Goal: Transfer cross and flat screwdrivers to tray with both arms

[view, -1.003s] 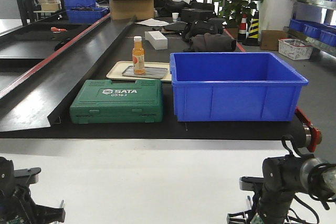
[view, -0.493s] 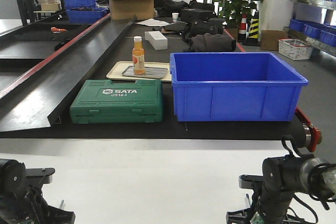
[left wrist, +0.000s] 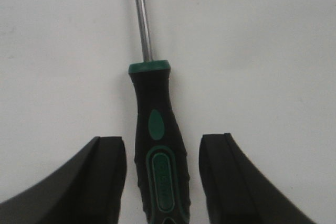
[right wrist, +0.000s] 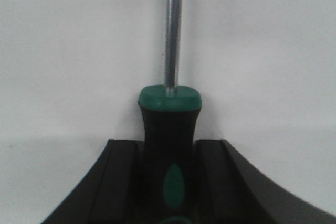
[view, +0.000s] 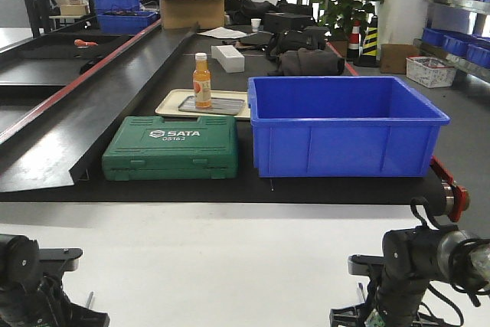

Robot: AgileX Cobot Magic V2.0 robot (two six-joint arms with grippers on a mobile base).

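Observation:
In the left wrist view, one screwdriver (left wrist: pixel 157 145) with a black-and-green handle lies on the white table, shaft pointing away. My left gripper (left wrist: pixel 163 140) is open, a finger on each side of the handle with a gap on both sides. In the right wrist view, my right gripper (right wrist: pixel 168 144) is shut on the other screwdriver (right wrist: pixel 169 124), both fingers pressed against the handle just behind its green collar. In the front view the left arm (view: pixel 23 281) and right arm (view: pixel 409 273) sit low at the bottom corners. The tray is in view.
Beyond the white table (view: pixel 222 258) runs a black conveyor holding a green SATA tool case (view: pixel 170 147) and a big blue bin (view: pixel 344 124). Behind them an orange bottle (view: pixel 201 80) stands on a small grey tray (view: pixel 222 105) set on a beige tray (view: pixel 170 103).
The left arm has shifted a little to the right and lower over its screwdriver. The right arm has hardly moved.

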